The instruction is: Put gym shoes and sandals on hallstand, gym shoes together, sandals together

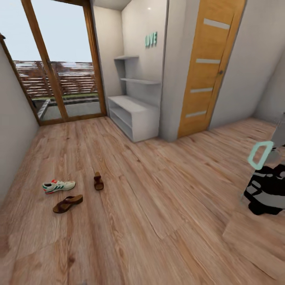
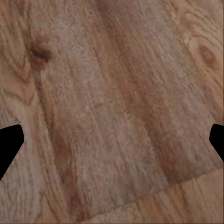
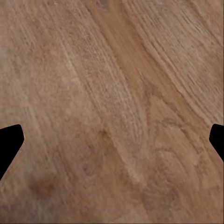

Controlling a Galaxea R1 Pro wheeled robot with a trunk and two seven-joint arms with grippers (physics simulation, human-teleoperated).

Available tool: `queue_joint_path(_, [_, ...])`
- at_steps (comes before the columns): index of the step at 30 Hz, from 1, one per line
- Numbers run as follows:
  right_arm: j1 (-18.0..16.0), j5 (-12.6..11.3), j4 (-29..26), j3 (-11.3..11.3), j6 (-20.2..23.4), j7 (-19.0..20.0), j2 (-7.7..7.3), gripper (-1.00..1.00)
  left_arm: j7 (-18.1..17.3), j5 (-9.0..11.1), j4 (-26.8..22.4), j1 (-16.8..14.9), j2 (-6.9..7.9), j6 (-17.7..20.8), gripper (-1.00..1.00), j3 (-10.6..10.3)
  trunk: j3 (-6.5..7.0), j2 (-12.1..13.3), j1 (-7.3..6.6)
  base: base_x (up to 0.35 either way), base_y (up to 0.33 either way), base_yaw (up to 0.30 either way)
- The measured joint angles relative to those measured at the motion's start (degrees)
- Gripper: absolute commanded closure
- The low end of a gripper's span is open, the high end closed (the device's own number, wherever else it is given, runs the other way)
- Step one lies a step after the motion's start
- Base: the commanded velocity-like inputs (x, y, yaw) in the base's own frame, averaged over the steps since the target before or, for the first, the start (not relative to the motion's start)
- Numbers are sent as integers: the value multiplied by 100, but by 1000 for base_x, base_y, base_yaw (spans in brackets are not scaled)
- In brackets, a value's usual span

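Note:
One cream-white gym shoe (image 1: 58, 185) with green stripes stands upright on the corridor floor (image 1: 158, 206) at the left. The other gym shoe is out of view. A brown sandal (image 1: 68, 203) lies just in front of the shoe, and the second sandal (image 1: 98, 181) lies a little to its right. The pale grey hallstand (image 1: 132, 114) stands against the far wall with bare shelves. My left gripper (image 2: 112, 144) and right gripper (image 3: 112, 144) both hang open over bare planks, far from the shoes. Part of a black and grey object with a mint-green handle shows at the right edge.
A glass balcony door (image 1: 63, 67) closes the corridor's far end, left of the hallstand. A wooden door (image 1: 208, 67) stands right of it, past a grey wall pillar (image 1: 174, 79). A wall (image 1: 12, 118) runs along the left side. Open floor lies between me and the shoes.

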Motion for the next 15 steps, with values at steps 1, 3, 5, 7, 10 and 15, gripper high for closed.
queue_joint_path(1, [1, 0, 0, 0, 0, 0, 0, -100, 0, -1, 1, -1, 1, 0, -100, 0, -2, 0, 0, 312, 102, 274])
queue_joint_path(3, [0, -1, 0, 0, 0, 0, 0, -100, 0, 0, -1, -2, 1, -2, -100, 0, -7, 0, 0, 312, 101, 274])
queue_joint_path(5, [0, -1, 0, 0, 0, 0, 0, -100, 0, 0, 0, -4, -2, -4, -100, 0, -11, 0, 0, 313, 102, 274])
queue_joint_path(7, [-1, 0, 0, 0, 0, 0, 0, -100, 0, -1, 3, -2, 1, -2, -100, 0, -16, 0, 0, 313, 107, 274])
queue_joint_path(10, [0, 1, 0, 0, 0, 0, 0, -100, 0, -1, 2, 0, 0, -2, -100, 0, -22, 0, 0, 313, 109, 274])
queue_joint_path(15, [0, 0, 0, 0, 0, 0, 0, -100, 0, -2, 3, -2, 1, -2, -100, 0, -34, 0, 0, 313, 110, 274])
